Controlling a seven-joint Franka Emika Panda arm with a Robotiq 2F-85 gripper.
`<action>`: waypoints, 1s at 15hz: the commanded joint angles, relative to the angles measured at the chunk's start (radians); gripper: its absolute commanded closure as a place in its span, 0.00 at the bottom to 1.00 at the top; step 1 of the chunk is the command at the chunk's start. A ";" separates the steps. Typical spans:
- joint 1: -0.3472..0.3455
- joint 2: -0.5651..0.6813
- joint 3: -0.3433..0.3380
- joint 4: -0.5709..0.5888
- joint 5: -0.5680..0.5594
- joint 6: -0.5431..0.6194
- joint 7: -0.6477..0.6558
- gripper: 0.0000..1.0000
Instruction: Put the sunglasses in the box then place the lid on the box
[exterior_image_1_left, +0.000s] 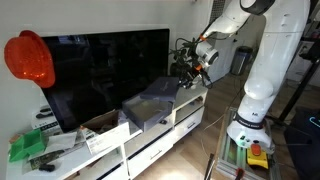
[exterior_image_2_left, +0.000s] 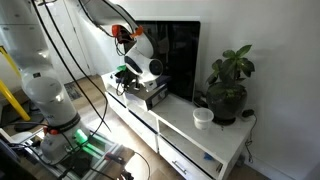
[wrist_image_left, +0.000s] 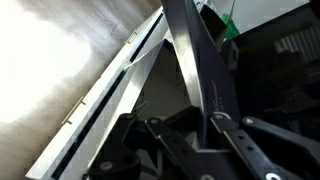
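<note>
Centre frame in an exterior view, the fingers (exterior_image_1_left: 188, 72) are gripping the lid (exterior_image_1_left: 158, 93), closed tight on its edge, tilted over the box (exterior_image_1_left: 138, 116); sunglasses unseen, presumably inside; seating the lid remains.

Black TV (exterior_image_1_left: 100, 70) centre frame; red-orange rounded object (exterior_image_1_left: 30, 58) upper left; potted plant (exterior_image_2_left: 228, 85), white cup (exterior_image_2_left: 204, 117) right of centre, on white cabinet (exterior_image_2_left: 180, 125).
</note>
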 joint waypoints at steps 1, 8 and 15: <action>0.008 0.040 0.022 -0.006 0.046 0.070 -0.021 0.99; 0.026 0.181 0.102 -0.012 0.342 0.090 -0.247 0.99; 0.073 0.275 0.132 0.025 0.508 0.072 -0.456 0.99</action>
